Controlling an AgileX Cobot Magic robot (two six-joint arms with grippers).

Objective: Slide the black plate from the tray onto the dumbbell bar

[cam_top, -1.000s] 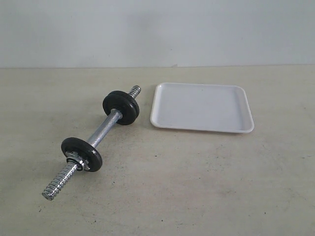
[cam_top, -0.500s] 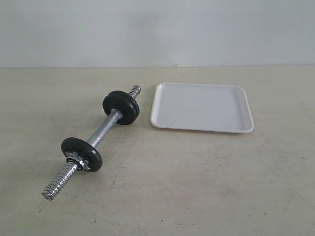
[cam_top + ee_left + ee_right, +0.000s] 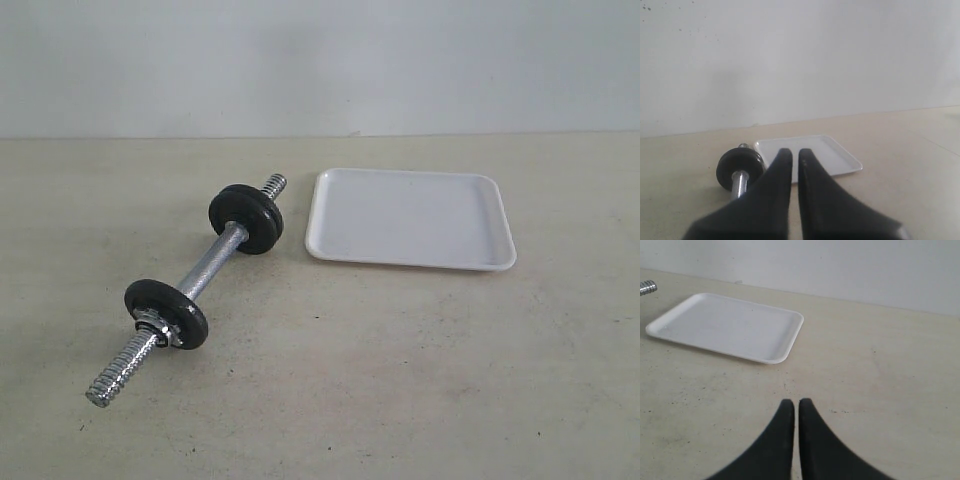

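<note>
The chrome dumbbell bar (image 3: pixel 210 265) lies slantwise on the table, left of the white tray (image 3: pixel 410 218). Two black plates sit on the bar: one (image 3: pixel 246 220) near its far threaded end, the other (image 3: pixel 166 313) nearer the front with a chrome nut against it. The tray holds nothing. Neither gripper shows in the exterior view. In the left wrist view my left gripper (image 3: pixel 795 152) is shut and empty, short of the far plate (image 3: pixel 740 167) and the tray (image 3: pixel 840 157). My right gripper (image 3: pixel 796 402) is shut and empty above bare table, well short of the tray (image 3: pixel 730 327).
The tabletop is beige and speckled, with a plain pale wall behind it. One threaded tip of the bar (image 3: pixel 647 287) peeks in at the edge of the right wrist view, beyond the tray.
</note>
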